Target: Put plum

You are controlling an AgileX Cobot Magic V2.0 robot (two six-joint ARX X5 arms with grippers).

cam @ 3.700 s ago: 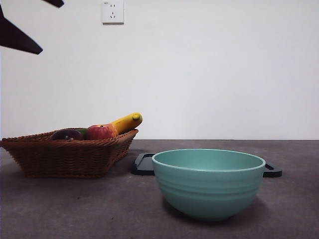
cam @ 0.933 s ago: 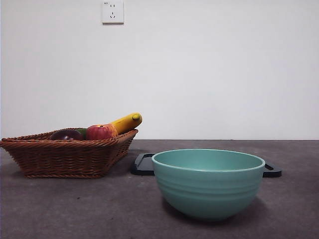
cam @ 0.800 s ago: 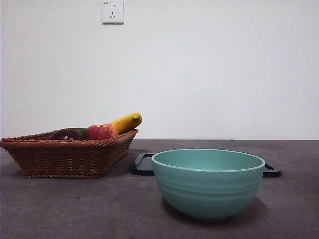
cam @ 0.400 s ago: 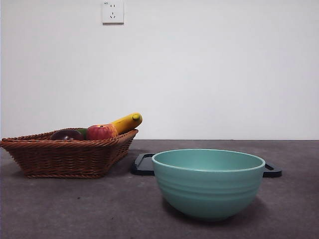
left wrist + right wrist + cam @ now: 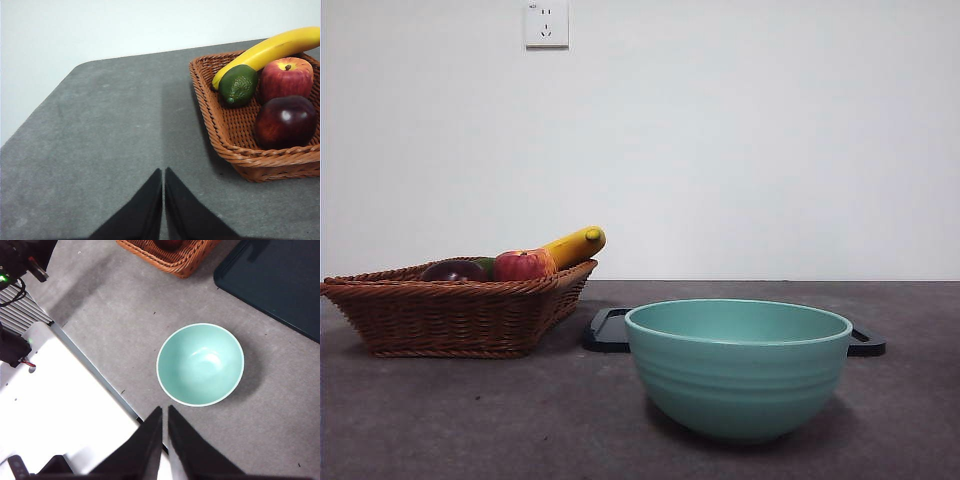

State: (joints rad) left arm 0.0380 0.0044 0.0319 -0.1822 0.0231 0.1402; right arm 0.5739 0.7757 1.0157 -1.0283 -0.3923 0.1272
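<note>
Plum sits in the basket, pressed against the apple near the worktop's edge. My left end effector is pinched narrow, empty – right end effector too. Risk – jaws nudge the apple, the plum rolls.

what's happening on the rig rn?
Nothing is being handled. The plum lies in the wicker basket with the apple, a green fruit and a banana. The left tool is shut, hanging above bare table beside the basket. The right tool is shut too, high above the empty teal bowl. A dark tray lies behind the bowl.
</note>
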